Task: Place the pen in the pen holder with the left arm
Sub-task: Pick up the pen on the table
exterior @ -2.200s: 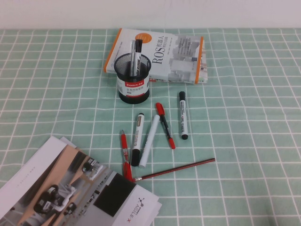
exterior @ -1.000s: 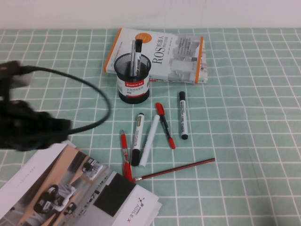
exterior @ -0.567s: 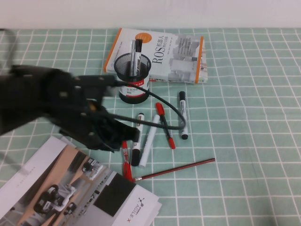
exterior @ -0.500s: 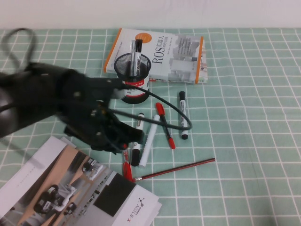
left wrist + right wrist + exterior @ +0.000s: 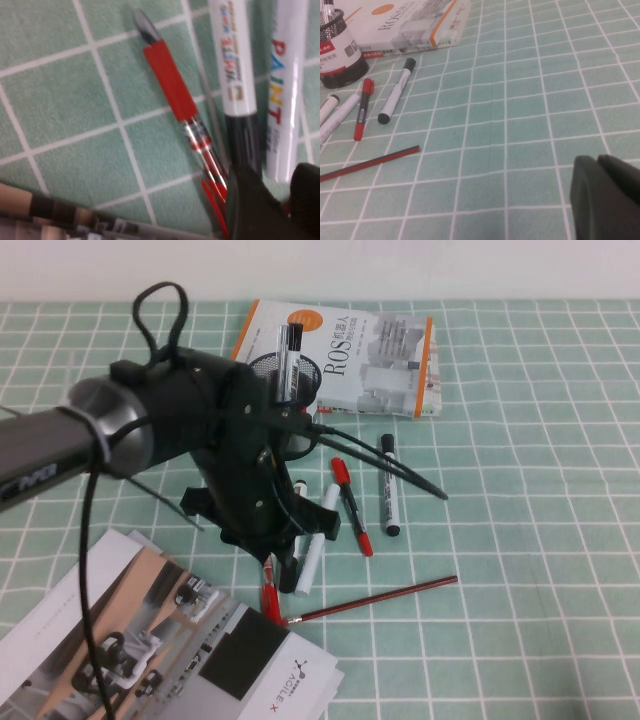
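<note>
Swinging in from the left edge over the past 2 seconds, the left arm (image 5: 150, 430) now reaches across the green checked tablecloth (image 5: 520, 540), its left gripper (image 5: 283, 558) lowered over the loose pens in front of the pen holder (image 5: 295, 380). From the high camera the arm's black body hides most of the holder; only the far mesh rim shows, with 2 pens, one silvery and one black-capped, standing upright inside it. In the right wrist view the pen holder (image 5: 337, 52) shows its white label band.

The pen (image 5: 182, 122) lies flat on the cloth, silvery tip pointing away from the gripper. The left wrist camera shows 2 dark fingertips (image 5: 250, 205) at the pen's rear end, parted; whether they touch it cannot be told. Just beside the pen lie a black-ended white marker (image 5: 235, 85) and a white paint marker (image 5: 285, 90).

Farther right on the cloth rest a red-capped black pen (image 5: 352, 505), another white marker (image 5: 388, 485) and a dark-red pencil (image 5: 375, 600). A book (image 5: 370, 355) lies behind the holder, and a brochure (image 5: 150, 650) covers the near left corner.

The right gripper (image 5: 607, 197) sits low over bare cloth, well apart from the pens, fingers together and empty.
</note>
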`<action>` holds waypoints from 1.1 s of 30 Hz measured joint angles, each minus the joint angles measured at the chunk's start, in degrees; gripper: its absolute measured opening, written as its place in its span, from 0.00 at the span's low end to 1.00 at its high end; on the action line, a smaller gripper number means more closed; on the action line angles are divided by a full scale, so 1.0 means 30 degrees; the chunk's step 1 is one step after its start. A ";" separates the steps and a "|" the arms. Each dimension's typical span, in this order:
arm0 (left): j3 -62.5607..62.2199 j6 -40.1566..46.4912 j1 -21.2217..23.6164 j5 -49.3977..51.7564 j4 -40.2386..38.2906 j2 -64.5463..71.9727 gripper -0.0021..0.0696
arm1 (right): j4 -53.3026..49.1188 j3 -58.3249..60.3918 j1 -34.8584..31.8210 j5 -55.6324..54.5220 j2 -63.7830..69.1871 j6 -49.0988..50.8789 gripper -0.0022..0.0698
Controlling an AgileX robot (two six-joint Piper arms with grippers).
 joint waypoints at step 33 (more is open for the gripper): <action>-0.1887 -0.3379 0.0631 0.0458 0.1747 0.2663 0.57 | 0.0000 0.0000 0.0000 0.0000 0.0000 0.0000 0.00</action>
